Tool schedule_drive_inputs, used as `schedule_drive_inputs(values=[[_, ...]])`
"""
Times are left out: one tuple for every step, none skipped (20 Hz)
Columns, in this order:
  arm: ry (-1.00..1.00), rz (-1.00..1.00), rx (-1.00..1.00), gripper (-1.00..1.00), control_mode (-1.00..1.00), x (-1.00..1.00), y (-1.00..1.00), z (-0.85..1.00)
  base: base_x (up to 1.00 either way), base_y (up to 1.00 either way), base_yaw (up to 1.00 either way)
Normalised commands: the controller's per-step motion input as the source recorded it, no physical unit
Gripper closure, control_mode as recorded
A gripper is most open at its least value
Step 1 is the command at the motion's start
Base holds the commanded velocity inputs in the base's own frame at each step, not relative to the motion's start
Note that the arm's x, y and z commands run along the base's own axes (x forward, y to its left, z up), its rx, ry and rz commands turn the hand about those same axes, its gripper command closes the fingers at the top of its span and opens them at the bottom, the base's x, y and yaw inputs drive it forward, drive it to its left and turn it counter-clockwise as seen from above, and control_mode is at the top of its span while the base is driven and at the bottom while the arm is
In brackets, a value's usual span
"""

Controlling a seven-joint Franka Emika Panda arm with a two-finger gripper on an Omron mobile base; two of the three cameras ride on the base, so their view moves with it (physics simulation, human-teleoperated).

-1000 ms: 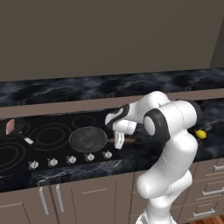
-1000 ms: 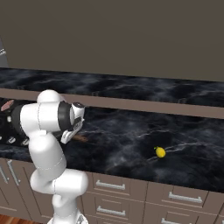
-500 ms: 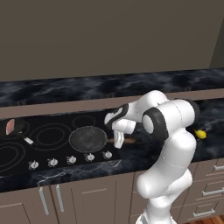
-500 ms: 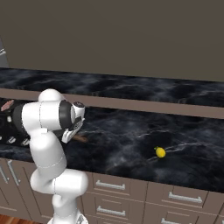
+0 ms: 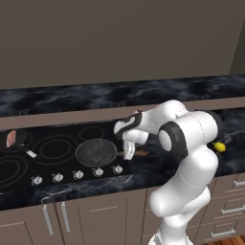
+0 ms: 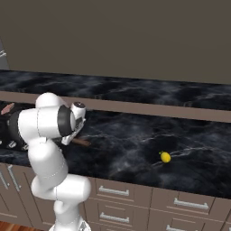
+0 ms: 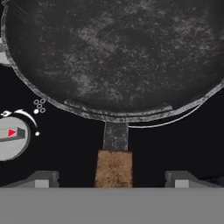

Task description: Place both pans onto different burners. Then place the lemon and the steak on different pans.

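The wide dark grey pan [image 5: 96, 151] [image 7: 113, 52] sits on a cooktop burner [image 7: 175, 120], its brown handle [image 5: 141, 153] [image 7: 113, 168] pointing right. My gripper [image 5: 128, 152] [image 7: 113, 180] is open and low over that handle, one fingertip on each side and clear of it. The small black pan [image 5: 20, 140] with its light-tipped handle stands on a burner at the cooktop's far left. The steak [image 5: 10, 139] [image 6: 6, 108] is at that pan's left side; I cannot tell if it lies inside. The lemon [image 5: 219, 146] [image 6: 165, 157] rests on the counter far to the right.
Silver knobs [image 5: 78, 174] [image 7: 11, 135] line the cooktop's front edge. Free burner rings [image 5: 57, 148] lie between the two pans. Dark marble counter [image 6: 135, 149] stretches from the cooktop to the lemon, with a wall behind and drawers below.
The gripper's fingers have opened off the brown handle. The arm has shifted a little; the grey pan stays where it was.
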Motion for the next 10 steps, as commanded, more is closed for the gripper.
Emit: schedule_drive_inputs(values=[[-0.07, 0.00, 0.00, -1.00, -1.00, -0.19, 0.26, 0.52, 0.00, 0.00, 0.00], [-0.08, 0.00, 0.00, -1.00, -1.00, -0.22, 0.26, 0.56, 0.00, 0.00, 0.00], [-0.09, 0.00, 0.00, -1.00, -1.00, -0.25, 0.24, 0.61, 0.00, 0.00, 0.00], [-0.09, 0.00, 0.00, -1.00, -1.00, -0.25, 0.21, 0.64, 0.00, 0.00, 0.00], [-0.09, 0.00, 0.00, -1.00, -1.00, -0.21, 0.19, 0.63, 0.00, 0.00, 0.00], [-0.08, 0.00, 0.00, -1.00, -1.00, -0.17, 0.13, 0.58, 0.00, 0.00, 0.00], [-0.05, 0.00, 0.00, -1.00, -1.00, -0.06, 0.03, 0.39, 0.00, 0.00, 0.00], [-0.01, -0.04, 0.00, -1.00, -1.00, 0.00, 0.00, 0.19, 0.00, 0.00, 0.00], [0.00, -0.10, 0.00, -1.00, -1.00, 0.00, 0.00, 0.01, 0.00, 0.00, 0.00], [0.00, -0.17, 0.00, -1.00, -1.00, 0.00, 0.00, 0.00, 0.00, 0.00, 0.00]])
